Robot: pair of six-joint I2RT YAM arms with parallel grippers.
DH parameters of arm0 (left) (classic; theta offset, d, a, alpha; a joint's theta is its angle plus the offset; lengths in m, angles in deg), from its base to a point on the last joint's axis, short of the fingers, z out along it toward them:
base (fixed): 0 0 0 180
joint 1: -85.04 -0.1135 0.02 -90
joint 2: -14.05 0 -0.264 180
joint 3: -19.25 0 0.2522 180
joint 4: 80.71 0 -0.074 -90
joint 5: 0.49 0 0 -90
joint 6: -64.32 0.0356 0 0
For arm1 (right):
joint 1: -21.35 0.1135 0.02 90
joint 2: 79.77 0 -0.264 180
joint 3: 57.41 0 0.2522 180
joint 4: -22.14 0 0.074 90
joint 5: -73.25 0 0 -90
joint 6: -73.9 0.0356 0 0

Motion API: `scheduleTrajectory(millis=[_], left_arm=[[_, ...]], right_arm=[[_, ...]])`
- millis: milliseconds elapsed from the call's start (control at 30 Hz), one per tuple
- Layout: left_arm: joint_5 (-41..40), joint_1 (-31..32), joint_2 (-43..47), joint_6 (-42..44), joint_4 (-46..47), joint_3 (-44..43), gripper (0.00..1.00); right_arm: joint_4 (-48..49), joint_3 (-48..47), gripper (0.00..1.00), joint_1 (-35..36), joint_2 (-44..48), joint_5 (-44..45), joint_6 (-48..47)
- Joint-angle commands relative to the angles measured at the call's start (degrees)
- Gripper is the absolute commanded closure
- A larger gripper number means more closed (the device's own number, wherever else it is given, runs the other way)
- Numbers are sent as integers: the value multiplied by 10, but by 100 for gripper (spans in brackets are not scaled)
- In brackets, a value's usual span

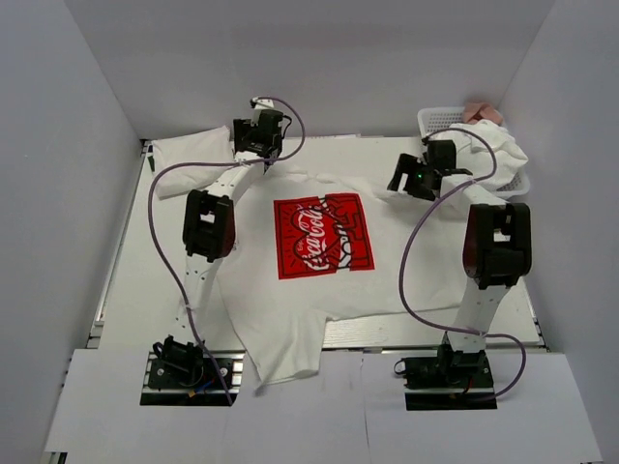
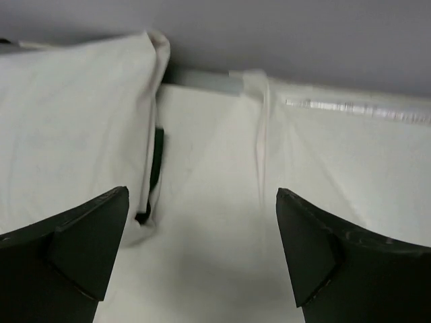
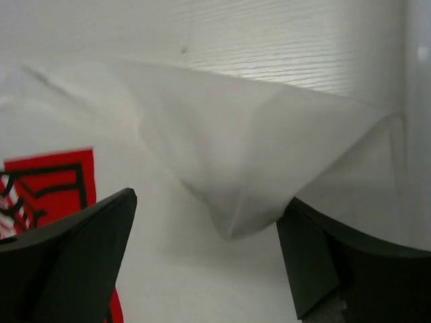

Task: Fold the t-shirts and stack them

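A white t-shirt (image 1: 290, 309) with a red chest print (image 1: 321, 236) lies spread flat on the table, one sleeve hanging over the near edge. My left gripper (image 1: 253, 155) is open and empty above its far left shoulder; the left wrist view shows the shirt's cloth (image 2: 215, 222) between the fingers. My right gripper (image 1: 404, 182) is open over the back corner of the shirt's hem end; the right wrist view shows a raised fold of cloth (image 3: 256, 161) ahead of the fingers and the print's edge (image 3: 47, 182). A folded white shirt (image 1: 193, 148) lies at the back left.
A white basket (image 1: 447, 120) at the back right holds more white shirts (image 1: 498, 150) that spill over its rim. Grey walls close in the table on three sides. The arms' cables loop over the table.
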Motion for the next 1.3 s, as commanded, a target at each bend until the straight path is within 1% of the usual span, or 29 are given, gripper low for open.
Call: scheduleTrajectory(millis=[0, 33, 67, 133, 167, 200, 233, 267, 300, 333, 433, 533, 567, 700, 833, 900, 967, 1100, 1167, 1267], left_arm=[[57, 14, 114, -32, 0, 39, 0], [62, 14, 142, -26, 55, 83, 0], [73, 14, 197, -25, 78, 166, 0], [83, 14, 242, -40, 103, 228, 0], [89, 14, 259, -66, 89, 265, 0], [89, 14, 291, -78, 78, 283, 0], [89, 14, 304, -87, 50, 299, 0], [94, 14, 316, -110, 39, 333, 0], [109, 14, 336, -120, 25, 370, 0], [110, 14, 345, -128, 25, 370, 0], [131, 14, 358, -177, 5, 449, 0], [131, 14, 366, -197, 5, 488, 0], [131, 14, 366, -203, -2, 488, 0], [125, 8, 351, -219, -24, 493, 0], [145, 2, 337, -225, -18, 500, 0], [155, 2, 331, -231, -18, 515, 0], [155, -4, 331, -242, -11, 526, 0], [161, -9, 331, -242, 1, 547, 0], [166, -9, 325, -242, 7, 554, 0], [172, -9, 320, -242, 16, 567, 0]], right_arm=[[26, -4, 10, 21, 63, -24, -32], [42, 29, 10, 28, 73, -24, -33], [44, 38, 10, 35, 97, -18, -30], [39, 64, 10, 39, 109, -12, -28], [36, 71, 10, 47, 121, -9, -27], [35, 93, 10, 50, 133, -2, -27], [42, 105, 10, 55, 137, -2, -22], [46, 113, 10, 63, 150, 4, -23], [57, 143, 10, 66, 161, 11, -17], [59, 149, 10, 71, 171, 13, -14], [59, 179, 10, 82, 187, 44, -11], [55, 187, 10, 92, 188, 63, -9], [52, 194, 10, 93, 188, 89, -10], [47, 189, 10, 107, 174, 128, -10], [49, 164, 10, 107, 137, 157, 5], [48, 135, 10, 108, 101, 165, 24], [49, 114, 10, 108, 64, 153, 43], [99, 95, 10, 109, 18, 147, 87], [155, 83, 10, 111, 5, 173, 96], [190, 38, 10, 112, -34, 217, 111]])
